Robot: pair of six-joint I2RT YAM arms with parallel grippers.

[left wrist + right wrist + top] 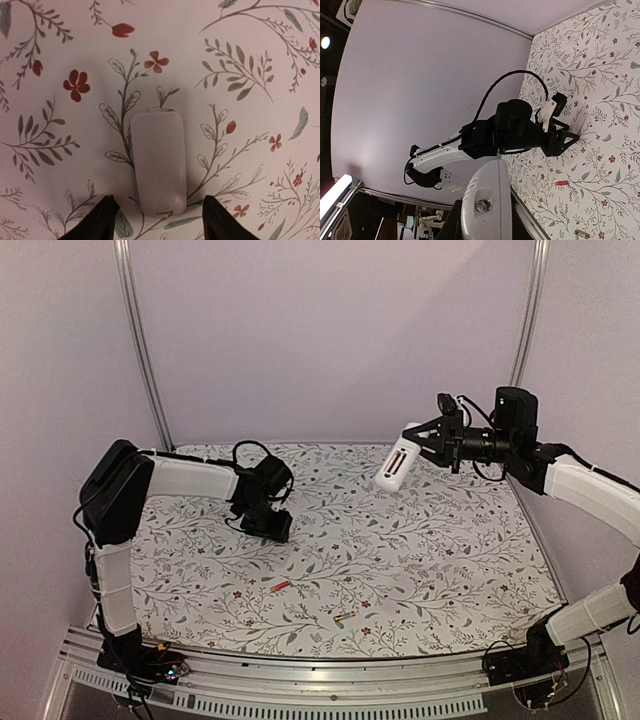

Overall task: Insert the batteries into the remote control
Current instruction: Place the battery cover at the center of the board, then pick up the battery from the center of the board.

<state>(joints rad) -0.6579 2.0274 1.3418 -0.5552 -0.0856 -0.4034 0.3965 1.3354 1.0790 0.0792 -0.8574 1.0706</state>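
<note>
My right gripper (pixel 414 444) is shut on the white remote control (pixel 396 468) and holds it tilted in the air above the far right of the table, with a dark recess showing on its face. The right wrist view shows the remote end-on (pixel 487 202). The red battery (pixel 281 586) and the dark battery with yellow marking (pixel 344 617) lie loose on the table near the front; both also show in the right wrist view (pixel 560 183) (pixel 581 233). My left gripper (pixel 270 525) is low over the table, open (pixel 157 199), with a small white cover plate (pixel 158 162) lying flat between its fingers (pixel 102 220).
The floral tablecloth (pixel 430 560) covers the table. Pale walls and metal posts (pixel 140 340) close in the back and sides. A metal rail (pixel 330 672) runs along the near edge by the arm bases.
</note>
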